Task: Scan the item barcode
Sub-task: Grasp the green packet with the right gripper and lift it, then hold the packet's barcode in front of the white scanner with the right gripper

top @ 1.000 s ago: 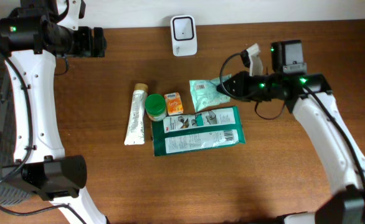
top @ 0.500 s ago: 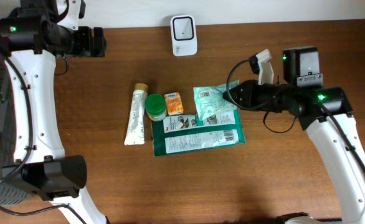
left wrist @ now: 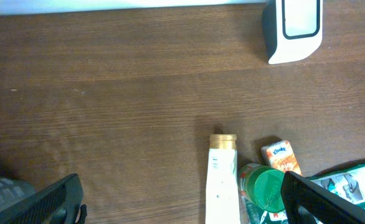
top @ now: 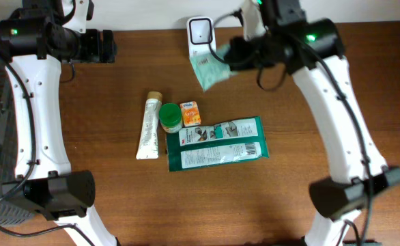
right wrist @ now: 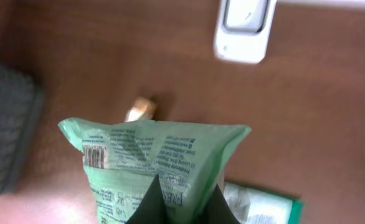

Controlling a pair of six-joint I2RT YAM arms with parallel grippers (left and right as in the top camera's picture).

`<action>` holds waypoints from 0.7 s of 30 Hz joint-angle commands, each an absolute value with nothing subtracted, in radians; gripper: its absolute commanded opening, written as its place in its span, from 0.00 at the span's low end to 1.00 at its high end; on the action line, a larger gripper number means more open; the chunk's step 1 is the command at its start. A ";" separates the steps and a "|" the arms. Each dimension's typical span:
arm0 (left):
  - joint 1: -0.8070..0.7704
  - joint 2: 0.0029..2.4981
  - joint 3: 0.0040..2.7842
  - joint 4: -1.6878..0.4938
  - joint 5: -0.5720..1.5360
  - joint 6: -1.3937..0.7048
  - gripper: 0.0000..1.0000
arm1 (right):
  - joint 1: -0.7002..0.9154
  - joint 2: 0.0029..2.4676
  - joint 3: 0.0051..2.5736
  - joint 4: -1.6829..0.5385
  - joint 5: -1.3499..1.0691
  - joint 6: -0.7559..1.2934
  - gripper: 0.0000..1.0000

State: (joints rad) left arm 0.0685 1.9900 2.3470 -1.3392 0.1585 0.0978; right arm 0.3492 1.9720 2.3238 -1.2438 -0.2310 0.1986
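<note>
The right gripper (top: 227, 54) has its fingers (right wrist: 146, 205) clenched on the lower edge of a light green packet (right wrist: 161, 158). The packet stands up between them in the wrist view, printed side toward the camera, with a small barcode (right wrist: 94, 157) near its left edge. From overhead the packet hangs tilted off the fingertips, above the table (top: 118, 191) and not touching it. Its upper corner sits just beside the lower edge of the white scanner (top: 201, 31), which stands at the table's far edge. The right arm reaches in from the right across the far side of the table. The left gripper (top: 108, 46) is spread wide with nothing between its fingers (left wrist: 45, 202), and it is held over the far left of the table, well apart from the scanner. Near the middle of the table lie a white tube (top: 147, 128) with a gold cap, a green-lidded jar (top: 170, 117) just beside it, a small orange box (top: 190, 113) against the jar, and a dark green wipes pack (top: 217, 143) just below them.
</note>
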 commanded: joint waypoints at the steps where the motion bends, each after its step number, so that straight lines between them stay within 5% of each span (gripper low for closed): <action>1: 0.068 1.982 2.351 -1.338 0.168 0.115 0.99 | 0.400 2.077 2.414 -1.152 0.088 0.105 0.04; 10: 0.068 1.982 2.351 -1.338 0.168 0.115 0.99 | 0.467 2.324 2.405 -0.672 0.448 -0.420 0.04; 21: 0.068 1.982 2.351 -1.338 0.168 0.115 0.99 | 0.464 2.516 2.405 -0.122 0.460 -0.969 0.04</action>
State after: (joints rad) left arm 0.0689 1.9900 2.3470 -1.3396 0.1585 0.0978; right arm 0.4610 2.4588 2.3882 -0.1898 0.4362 -0.7650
